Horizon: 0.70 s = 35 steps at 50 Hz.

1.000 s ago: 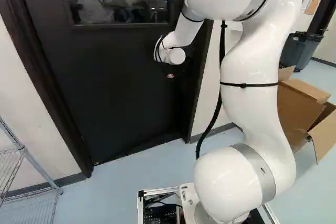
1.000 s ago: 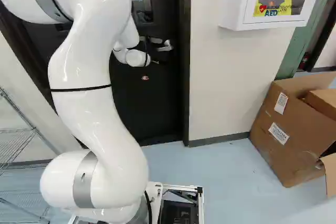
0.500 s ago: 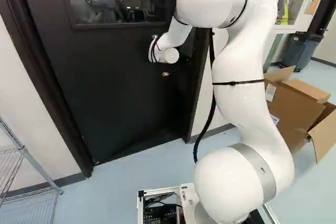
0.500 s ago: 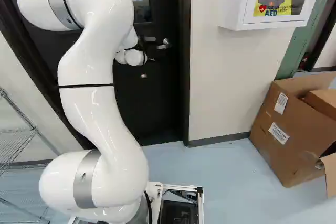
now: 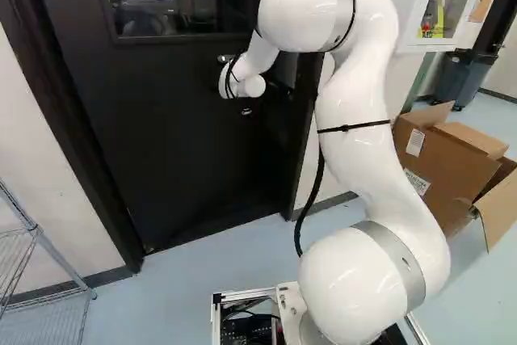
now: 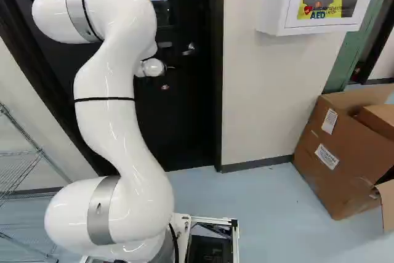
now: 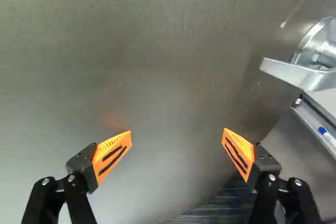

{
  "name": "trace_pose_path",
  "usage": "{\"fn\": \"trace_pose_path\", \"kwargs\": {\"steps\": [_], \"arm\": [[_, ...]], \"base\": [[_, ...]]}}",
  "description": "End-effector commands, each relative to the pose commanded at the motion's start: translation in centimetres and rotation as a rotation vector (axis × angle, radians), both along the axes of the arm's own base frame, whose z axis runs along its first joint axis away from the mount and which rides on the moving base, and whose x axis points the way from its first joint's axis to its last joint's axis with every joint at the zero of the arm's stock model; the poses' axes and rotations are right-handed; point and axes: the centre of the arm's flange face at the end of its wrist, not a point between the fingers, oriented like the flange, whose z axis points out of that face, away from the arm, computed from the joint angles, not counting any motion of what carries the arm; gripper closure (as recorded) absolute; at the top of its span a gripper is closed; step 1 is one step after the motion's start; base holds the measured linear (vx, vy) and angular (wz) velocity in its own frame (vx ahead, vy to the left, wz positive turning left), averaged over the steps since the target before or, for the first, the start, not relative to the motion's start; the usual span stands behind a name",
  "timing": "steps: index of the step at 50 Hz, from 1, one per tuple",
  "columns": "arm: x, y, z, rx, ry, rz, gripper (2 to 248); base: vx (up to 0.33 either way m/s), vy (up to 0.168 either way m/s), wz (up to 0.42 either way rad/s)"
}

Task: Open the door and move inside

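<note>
In the right base view the gripper (image 6: 169, 68) is mostly hidden past the wrist, close to the dark door (image 6: 175, 115). The door (image 5: 170, 119) stands ajar, its handle side swung away from the base. Seen from the wrist, the gripper (image 7: 177, 136) is open, its orange pads wide apart with nothing between them and the door face (image 7: 168, 66) ahead. Beside one finger, farther ahead, is the silver lever handle (image 7: 296, 74), untouched. Whether a finger touches the door cannot be told.
Beyond the door's edge show a tray with a marker (image 7: 326, 132) and a ribbed dark surface (image 7: 220, 205). A wire shelf (image 5: 36, 232) stands left of the doorway; right of it are a wall, a white cabinet (image 6: 277, 4) and cardboard boxes (image 6: 345, 152).
The door has swung farther away, its handle and lock shifting left in the base views. My wrist has moved left with it, and the elbow has gone lower and forward. The base has stayed still.
</note>
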Motion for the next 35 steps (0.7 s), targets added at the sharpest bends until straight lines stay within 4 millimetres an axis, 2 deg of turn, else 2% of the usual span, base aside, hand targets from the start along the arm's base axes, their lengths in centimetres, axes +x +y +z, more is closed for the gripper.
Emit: {"fn": "trace_pose_path", "kwargs": {"steps": [17,26,35], "arm": [[1.5,2.6,-0.4,0.004,-0.017,0.031,3],[1.5,2.7,-0.4,0.004,-0.017,0.032,3],[0.4,1.9,-0.1,0.001,-0.007,0.026,3]], "base": [[0.000,0.000,0.000],[0.000,0.000,0.000],[0.000,0.000,0.000]]}}
